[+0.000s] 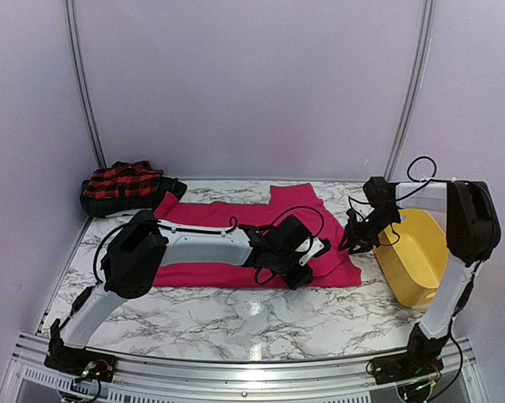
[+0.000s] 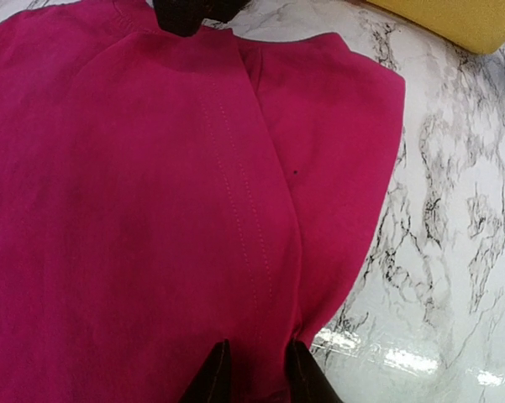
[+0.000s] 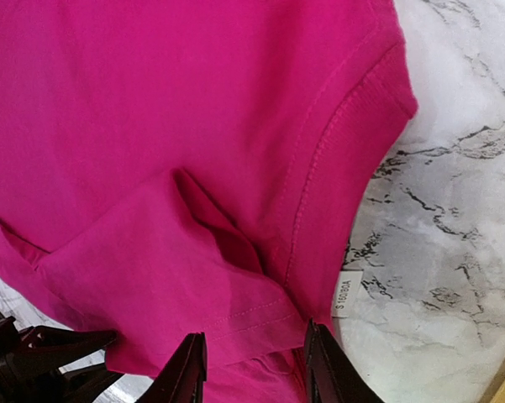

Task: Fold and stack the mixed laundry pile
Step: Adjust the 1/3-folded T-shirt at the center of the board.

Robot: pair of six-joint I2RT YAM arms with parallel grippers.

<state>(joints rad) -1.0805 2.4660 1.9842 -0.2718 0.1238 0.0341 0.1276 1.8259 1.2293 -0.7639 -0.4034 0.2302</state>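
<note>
The magenta-pink garment (image 1: pixel 210 214) lies spread flat across the middle of the marble table (image 1: pixel 235 315). My left gripper (image 1: pixel 302 270) is down on its near right part. In the left wrist view its fingers (image 2: pixel 256 374) stand apart with a strip of the garment (image 2: pixel 151 210) between them, beside a seam. My right gripper (image 1: pixel 346 243) sits at the garment's right edge. Its jaws (image 3: pixel 254 369) stand apart over a folded-over hem of the garment (image 3: pixel 151 126). The red-and-black checked garment (image 1: pixel 122 179) rests on the dark plaid one (image 1: pixel 92 204) at the back left.
The yellow tub (image 1: pixel 416 252) stands at the right edge, just beyond my right gripper, and its rim (image 2: pixel 454 17) shows in the left wrist view. A white size tag (image 3: pixel 343 294) sticks out from the garment's edge. White walls close in the back and both sides.
</note>
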